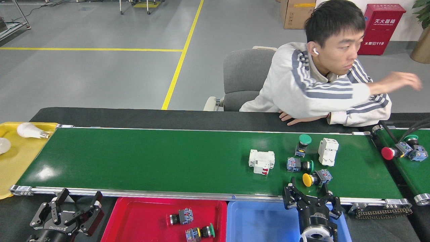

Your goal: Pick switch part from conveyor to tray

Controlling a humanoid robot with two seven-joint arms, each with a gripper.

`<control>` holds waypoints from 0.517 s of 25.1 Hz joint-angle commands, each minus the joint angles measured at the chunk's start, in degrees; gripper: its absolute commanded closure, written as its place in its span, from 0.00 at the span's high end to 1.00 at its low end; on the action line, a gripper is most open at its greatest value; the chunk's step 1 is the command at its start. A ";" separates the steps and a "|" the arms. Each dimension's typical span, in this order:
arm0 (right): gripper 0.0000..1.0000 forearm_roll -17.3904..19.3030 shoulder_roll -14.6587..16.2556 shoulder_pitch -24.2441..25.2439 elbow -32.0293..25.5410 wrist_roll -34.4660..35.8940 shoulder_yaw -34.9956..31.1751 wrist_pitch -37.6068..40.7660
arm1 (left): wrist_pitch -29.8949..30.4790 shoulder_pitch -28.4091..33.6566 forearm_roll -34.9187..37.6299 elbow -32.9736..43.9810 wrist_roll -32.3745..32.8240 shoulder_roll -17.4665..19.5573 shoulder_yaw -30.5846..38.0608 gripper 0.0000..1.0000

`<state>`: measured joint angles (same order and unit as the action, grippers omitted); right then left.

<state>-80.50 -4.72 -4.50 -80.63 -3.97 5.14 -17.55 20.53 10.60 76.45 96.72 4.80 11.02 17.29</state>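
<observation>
Just beyond right claw (311,195) (open), yellow switch part (315,178)

Factory floor: conveyor (151,161), yellow floor lines (181,57).

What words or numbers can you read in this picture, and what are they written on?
"灭火器箱": white characters along the top of the red cabinet by the back wall.
"火警 119": lower on the same cabinet; only the 119 is sharp.
"ROBOTIQ": on the left gripper, small and only roughly legible.
Cardboard box: its markings are too blurred to read.
</observation>
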 commanded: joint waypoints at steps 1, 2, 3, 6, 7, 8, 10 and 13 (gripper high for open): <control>1.00 -0.01 0.41 -0.95 -0.23 -0.16 0.05 -0.56 | 0.04 -0.49 0.19 0.32 -0.14 0.32 0.20 1.00; 1.00 0.08 0.50 -0.95 0.03 -0.68 0.05 -0.47 | 0.04 -0.75 0.10 -0.03 -0.14 0.50 0.29 1.00; 1.00 0.17 0.59 -0.95 0.21 -0.95 0.05 -0.29 | 0.04 -1.11 0.10 -0.48 -0.14 0.67 0.29 1.00; 1.00 0.52 2.35 -1.65 0.83 -1.39 0.05 -0.47 | 0.04 -1.54 0.10 -0.83 -0.14 0.59 0.11 1.00; 1.00 0.70 2.88 -2.44 1.09 -1.48 -0.04 -0.56 | 0.12 -1.37 0.10 -0.65 -0.14 0.32 0.11 1.00; 1.00 0.78 3.14 -3.06 1.88 -1.74 -0.04 -0.65 | 0.12 -1.28 0.28 -0.56 -0.14 0.23 0.11 1.00; 1.00 0.78 3.14 -4.38 3.11 -2.18 -0.04 -0.65 | 0.12 -1.28 0.54 -0.83 -0.14 0.41 0.11 1.00; 0.90 0.70 3.14 -6.75 5.22 -3.50 0.05 -0.65 | 0.12 -1.63 0.54 -1.27 -0.14 0.76 0.11 1.00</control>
<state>-79.83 -1.84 -10.03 -75.36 -6.68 5.26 -18.02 20.53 9.56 76.85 94.96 4.88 11.04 17.28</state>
